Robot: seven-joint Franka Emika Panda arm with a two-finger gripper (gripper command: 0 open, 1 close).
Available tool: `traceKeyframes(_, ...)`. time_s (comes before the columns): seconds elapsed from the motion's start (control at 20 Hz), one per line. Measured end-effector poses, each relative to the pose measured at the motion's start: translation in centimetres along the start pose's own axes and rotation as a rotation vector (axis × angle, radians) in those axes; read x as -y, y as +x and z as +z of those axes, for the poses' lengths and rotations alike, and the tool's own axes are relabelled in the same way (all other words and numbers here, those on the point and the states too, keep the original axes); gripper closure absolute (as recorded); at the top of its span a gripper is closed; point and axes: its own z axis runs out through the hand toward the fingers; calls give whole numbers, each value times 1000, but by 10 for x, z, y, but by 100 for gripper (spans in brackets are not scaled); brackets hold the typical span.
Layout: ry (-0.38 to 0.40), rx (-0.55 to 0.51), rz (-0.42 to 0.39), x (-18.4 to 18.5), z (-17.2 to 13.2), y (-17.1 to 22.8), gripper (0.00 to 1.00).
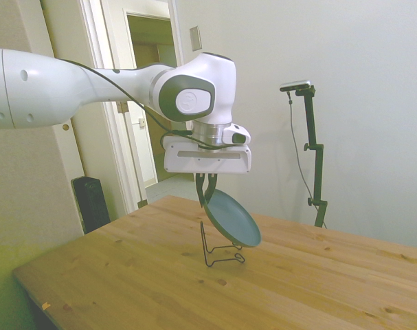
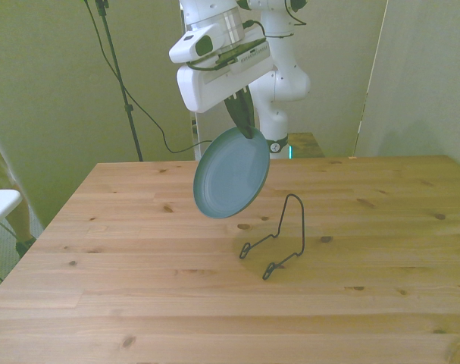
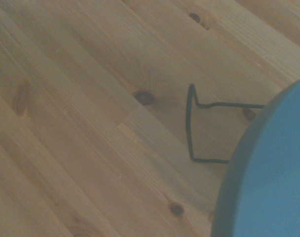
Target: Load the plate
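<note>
Plate [image 2: 231,174] hangs tilted above the desk [image 2: 139,250], its rim pinched in the closed jaws of the gripper [image 2: 247,130].
Front view shows it left of the wire rack [image 2: 279,243]; side view overlaps them.

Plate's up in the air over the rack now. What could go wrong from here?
1. The tool pinches the plate only at its top rim, so the tilted plate could swing or slip out as it comes down.
2. The rack is thin, light wire standing loose on the table; a plate edge that lands off its slot may push or tip it.
</note>
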Motion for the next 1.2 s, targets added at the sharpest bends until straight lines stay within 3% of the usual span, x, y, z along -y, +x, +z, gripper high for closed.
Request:
traceKeyframes(0.25,111,51,-46,6,7,10,100)
traceKeyframes(0.7,269,133,-103,-19,16,37,100)
traceKeyframes(1.2,333,195,-151,-15,47,71,100)
